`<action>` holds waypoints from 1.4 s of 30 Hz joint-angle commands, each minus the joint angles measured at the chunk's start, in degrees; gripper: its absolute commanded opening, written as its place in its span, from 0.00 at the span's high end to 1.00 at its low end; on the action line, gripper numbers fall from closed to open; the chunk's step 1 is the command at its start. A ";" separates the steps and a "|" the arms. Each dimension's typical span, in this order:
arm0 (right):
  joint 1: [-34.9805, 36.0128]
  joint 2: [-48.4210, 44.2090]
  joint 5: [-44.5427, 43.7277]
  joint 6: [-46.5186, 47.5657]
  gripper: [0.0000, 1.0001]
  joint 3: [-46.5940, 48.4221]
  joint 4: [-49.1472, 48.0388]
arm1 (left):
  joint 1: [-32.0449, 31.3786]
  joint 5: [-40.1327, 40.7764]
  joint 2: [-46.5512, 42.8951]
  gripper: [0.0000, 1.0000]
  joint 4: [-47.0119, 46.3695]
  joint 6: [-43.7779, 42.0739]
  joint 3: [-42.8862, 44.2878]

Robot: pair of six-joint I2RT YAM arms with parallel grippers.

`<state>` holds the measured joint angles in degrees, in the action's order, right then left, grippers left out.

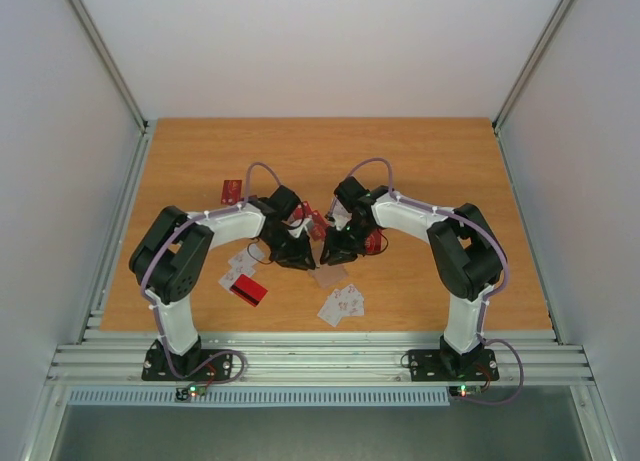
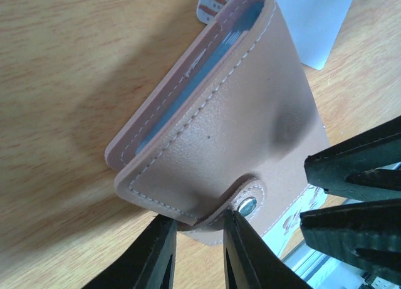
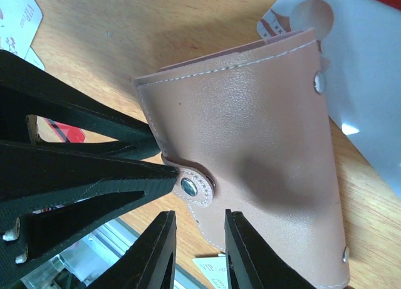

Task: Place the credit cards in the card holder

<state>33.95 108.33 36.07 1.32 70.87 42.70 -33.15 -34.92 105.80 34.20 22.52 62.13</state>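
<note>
Holder lies at the tabletop centre, its snap edge by the narrowly open left pincer; right pincer, narrow too, is over it, pinching nothing. Light, floppy leather: grip stitched edges, 1 per pincer.

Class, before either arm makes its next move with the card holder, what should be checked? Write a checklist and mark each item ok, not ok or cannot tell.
1. Left pincer clamps the card holder at its edge: not ok, it is part open.
2. Right pincer grips it too: not ok; its fingers are part open over the holder.
3. Snap strap undone: not ok, it looks fastened.
4. Pockets exposed: not ok, only a slit of blue lining shows.
5. A card ready in a pincer: not ok; the credit cards lie on the table.
</note>
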 commanded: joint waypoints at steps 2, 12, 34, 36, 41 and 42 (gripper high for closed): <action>-0.27 0.56 0.31 2.54 0.76 0.38 0.60 | -1.31 1.02 1.46 0.76 0.20 1.28 1.96; -0.20 0.28 -3.41 4.53 0.79 -0.12 2.56 | -2.50 4.67 1.86 0.75 1.52 4.33 3.63; -2.49 -2.71 -9.10 5.73 0.67 -2.10 4.10 | -3.84 13.17 -1.13 0.60 9.72 5.66 8.54; -2.44 -2.50 -7.72 4.33 0.68 -2.98 2.87 | -3.20 14.13 -3.15 0.55 10.88 4.91 8.17; -2.47 -1.60 -4.53 1.85 0.70 -5.36 0.16 | -1.66 10.74 -9.77 0.53 7.55 5.94 2.06; -2.47 -1.52 -4.18 1.52 0.70 -5.84 -0.27 | -1.59 8.87 -10.71 0.54 5.85 6.17 0.53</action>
<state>31.53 106.72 28.62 5.48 66.57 45.25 -35.48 -22.79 100.71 42.76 28.12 67.00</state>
